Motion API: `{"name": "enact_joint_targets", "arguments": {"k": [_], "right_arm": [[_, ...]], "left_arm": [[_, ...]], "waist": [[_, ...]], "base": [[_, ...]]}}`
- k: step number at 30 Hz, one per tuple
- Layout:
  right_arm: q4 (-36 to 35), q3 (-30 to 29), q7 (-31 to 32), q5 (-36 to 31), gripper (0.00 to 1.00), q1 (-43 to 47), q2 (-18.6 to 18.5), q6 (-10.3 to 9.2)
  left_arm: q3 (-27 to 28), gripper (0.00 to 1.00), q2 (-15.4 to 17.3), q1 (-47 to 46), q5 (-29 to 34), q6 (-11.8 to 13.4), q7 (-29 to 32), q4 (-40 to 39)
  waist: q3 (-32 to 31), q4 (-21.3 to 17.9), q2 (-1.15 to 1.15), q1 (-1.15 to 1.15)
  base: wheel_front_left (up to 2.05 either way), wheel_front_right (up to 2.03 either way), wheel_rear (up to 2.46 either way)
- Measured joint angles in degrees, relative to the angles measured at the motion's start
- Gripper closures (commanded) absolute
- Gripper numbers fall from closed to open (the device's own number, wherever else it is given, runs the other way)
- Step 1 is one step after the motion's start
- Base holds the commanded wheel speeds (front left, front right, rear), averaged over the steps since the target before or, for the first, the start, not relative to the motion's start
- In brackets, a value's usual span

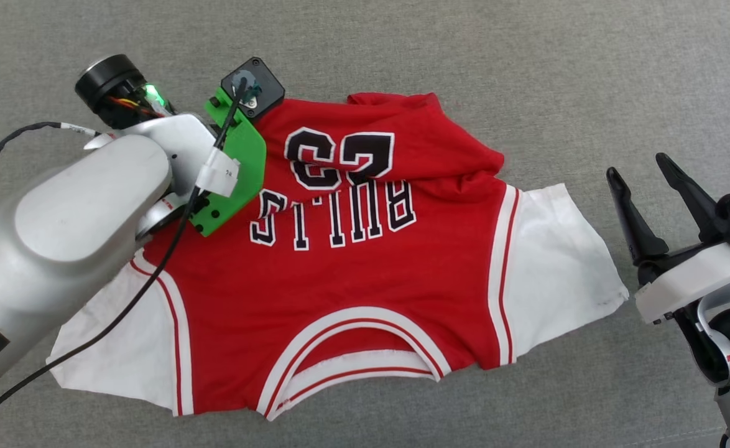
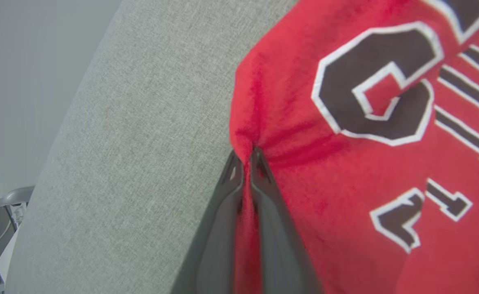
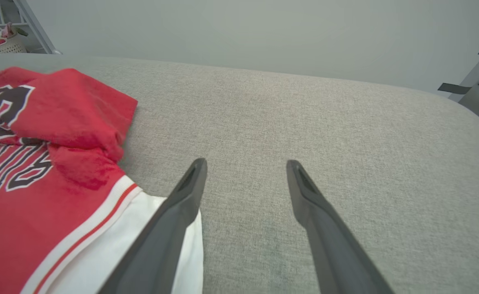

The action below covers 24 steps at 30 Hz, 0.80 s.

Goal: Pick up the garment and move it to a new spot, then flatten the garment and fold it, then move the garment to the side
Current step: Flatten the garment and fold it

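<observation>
Head view, left to right. The pale left forearm (image 1: 60, 230) enters from 8 o'clock and crosses the left sleeve. Its green camera bracket (image 1: 234, 162) sits over the 10 o'clock corner of the garment (image 1: 365, 267).

The left gripper (image 2: 245, 159), seen in the left wrist view, has its jaws pressed together on a pinch of red cloth at the garment's edge, and creases radiate from the pinch. A hold near this far corner probably serves to draw the edge taut for flattening.

The garment lies print-side up at the centre of the grey upholstered surface (image 1: 526, 62). Its collar points to 6 o'clock, its hem to 12, and its white sleeves to 8 and 3 o'clock. At 1 o'clock the hem corner is folded back over the body, so the spread is judged incomplete.

The right gripper (image 1: 638, 165) hovers at 3 o'clock near the right sleeve, jaws wide apart and empty. It is likely placed to take the folded corner.

Hidden or unclear:
- In the head view, the bracket and wrist cover the left fingertips.
- The forearm and a black cable (image 1: 122, 311) mask part of the left sleeve.
- The fold conceals the cloth beneath it.
- The garment's underside cannot be seen.
</observation>
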Motion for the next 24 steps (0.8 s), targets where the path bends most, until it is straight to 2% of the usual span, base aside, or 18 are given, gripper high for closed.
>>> {"name": "enact_joint_targets", "arguments": {"k": [2,12,16,17,18,24], "right_arm": [[0.33,-0.07,-0.15,0.0,0.0,-0.17,-0.02,0.0],[0.94,0.04,-1.15,0.01,0.0,-0.91,-0.01,0.0],[1.08,0.0,-1.14,0.0,0.0,-1.3,-0.03,0.0],[1.11,0.01,-1.14,0.0,0.0,-1.36,-0.03,0.0],[1.14,-0.01,-1.15,0.01,0.0,-1.38,-0.03,0.0],[1.32,-0.46,-1.14,0.03,0.0,-1.26,-0.75,0.0]], "left_arm": [[-0.08,1.0,-0.02,-0.31,2.52,0.0,-1.08,1.75],[0.11,1.0,-0.47,-0.47,6.8,-0.01,-8.62,12.58],[0.47,1.0,-1.51,-0.34,3.86,-0.02,-11.79,16.26],[0.44,0.72,-1.88,-0.31,3.34,-0.13,-12.92,17.3],[0.42,0.0,-2.2,-0.25,2.03,-0.21,-14.1,18.27],[2.02,0.0,-3.16,1.46,0.09,-0.01,-27.76,22.88]], "waist": [[0.5,-0.49,0.0,0.0],[2.48,-1.95,0.0,0.0],[2.57,-1.69,0.0,0.0],[2.42,-1.56,0.0,0.0],[2.24,-1.46,0.0,0.0],[-0.37,-0.45,0.0,0.0]], "base": [[0.0,0.0,0.0],[0.0,0.0,0.0],[0.0,0.0,0.0],[0.0,0.0,0.0],[0.0,0.0,0.0],[0.0,0.0,0.0]]}}
